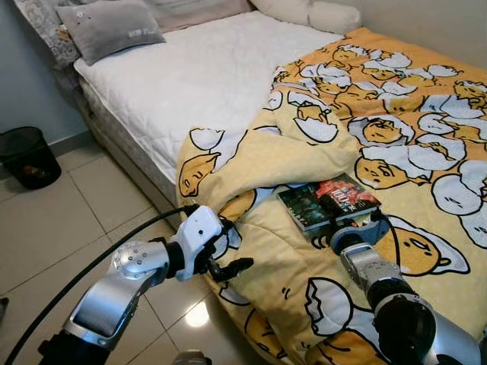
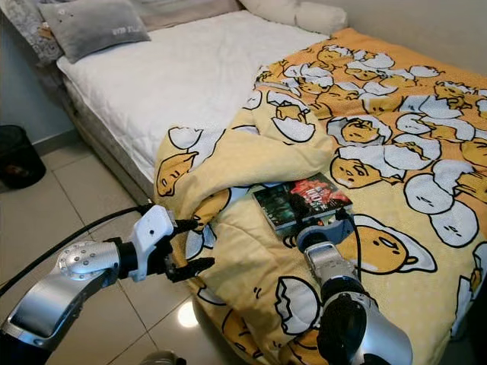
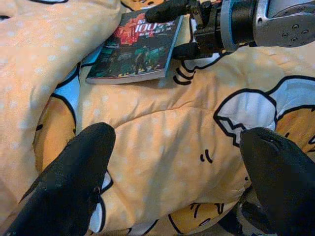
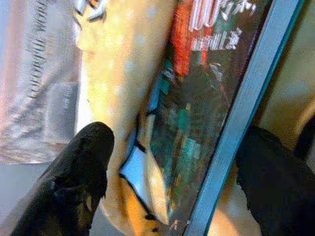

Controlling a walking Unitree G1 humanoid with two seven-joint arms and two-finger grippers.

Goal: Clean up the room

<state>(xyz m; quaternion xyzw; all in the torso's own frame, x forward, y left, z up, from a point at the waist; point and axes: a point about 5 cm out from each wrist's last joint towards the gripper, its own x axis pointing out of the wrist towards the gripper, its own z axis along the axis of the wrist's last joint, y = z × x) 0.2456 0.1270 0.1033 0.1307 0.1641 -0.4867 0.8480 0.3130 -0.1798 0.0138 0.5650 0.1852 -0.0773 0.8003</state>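
The book (image 1: 329, 201) lies flat on the yellow egg-print duvet (image 1: 411, 144), near the bed's near edge, cover up, dark with red and white lettering. Right gripper (image 1: 355, 226) is right at the book's near edge, fingers (image 4: 74, 182) spread wide, one on each side of the book's corner, nothing pinched between them. Left gripper (image 1: 228, 268) hangs at the duvet's drooping edge over the tiled floor (image 1: 68, 228), fingers (image 3: 74, 182) spread apart too, empty, pointing at the quilted fabric with the book beyond. A thick rolled fold of duvet (image 1: 259, 163) humps up just behind and left of the book. Further back, bare white mattress (image 1: 190, 76), a grey pillow (image 1: 114, 26) at the head, white pillows (image 1: 312, 11) against the wall. On the floor to the left, well apart, a black mesh waste bin (image 1: 27, 156). A black cable (image 1: 84, 274) trails along the left arm.
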